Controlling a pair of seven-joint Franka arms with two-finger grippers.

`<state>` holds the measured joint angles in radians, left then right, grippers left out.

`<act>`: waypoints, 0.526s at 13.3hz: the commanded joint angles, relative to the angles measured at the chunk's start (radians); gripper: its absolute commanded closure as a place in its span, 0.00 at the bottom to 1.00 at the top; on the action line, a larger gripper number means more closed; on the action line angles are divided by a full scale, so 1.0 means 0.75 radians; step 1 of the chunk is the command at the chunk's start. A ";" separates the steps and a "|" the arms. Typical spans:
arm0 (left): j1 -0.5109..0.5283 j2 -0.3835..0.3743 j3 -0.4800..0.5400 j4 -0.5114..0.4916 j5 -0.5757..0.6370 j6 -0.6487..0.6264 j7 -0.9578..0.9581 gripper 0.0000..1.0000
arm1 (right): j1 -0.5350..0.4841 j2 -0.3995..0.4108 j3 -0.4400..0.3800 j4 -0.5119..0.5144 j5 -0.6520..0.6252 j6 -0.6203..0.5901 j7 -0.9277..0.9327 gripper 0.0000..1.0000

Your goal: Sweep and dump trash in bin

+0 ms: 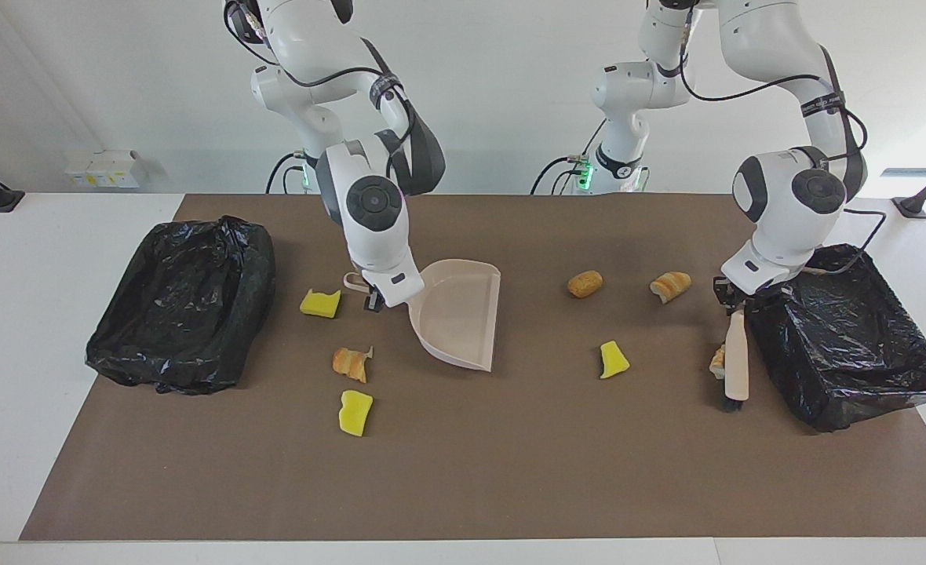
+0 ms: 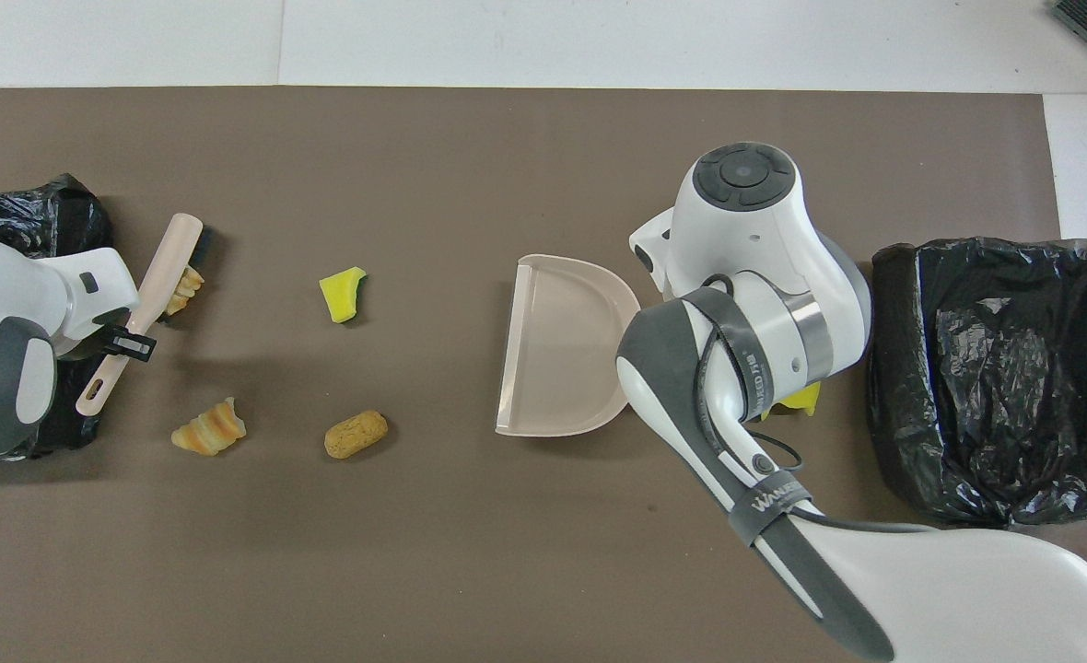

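My left gripper point(image 1: 734, 302) point(image 2: 127, 343) is shut on the handle of a beige brush point(image 1: 737, 357) point(image 2: 164, 276), which hangs beside the bin point(image 1: 847, 337) at the left arm's end, bristles down at the mat. A tan trash chunk point(image 1: 717, 361) point(image 2: 184, 287) touches the brush. My right gripper point(image 1: 373, 300) is shut on the handle of the beige dustpan point(image 1: 459, 314) point(image 2: 562, 345), whose open mouth faces the left arm's end. Between the two lie a yellow sponge scrap point(image 1: 613, 359) point(image 2: 343, 294), a bread roll point(image 1: 585, 283) point(image 2: 355, 434) and a striped bread piece point(image 1: 670, 286) point(image 2: 209, 430).
A second black-bagged bin point(image 1: 184, 302) point(image 2: 1004, 368) stands at the right arm's end. Between it and the dustpan lie two yellow sponge scraps point(image 1: 320, 303) point(image 1: 355, 412) and a bread piece point(image 1: 351, 362). Everything lies on a brown mat point(image 1: 510, 471).
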<state>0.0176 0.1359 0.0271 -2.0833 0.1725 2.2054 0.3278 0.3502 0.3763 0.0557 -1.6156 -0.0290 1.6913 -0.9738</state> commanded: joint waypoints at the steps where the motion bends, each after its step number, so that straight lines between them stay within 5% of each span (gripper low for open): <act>1: -0.082 -0.013 -0.005 -0.036 -0.001 -0.026 0.019 1.00 | 0.034 -0.001 0.007 -0.057 -0.031 0.078 -0.035 1.00; 7: -0.358 -0.077 -0.003 -0.024 -0.101 -0.252 -0.138 1.00 | 0.069 -0.025 0.007 -0.204 -0.033 0.234 0.079 1.00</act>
<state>-0.1835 0.1150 0.0139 -2.0861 0.1227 2.0898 0.2535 0.4074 0.3901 0.0560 -1.7085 -0.0306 1.8295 -0.9418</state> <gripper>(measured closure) 0.749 0.683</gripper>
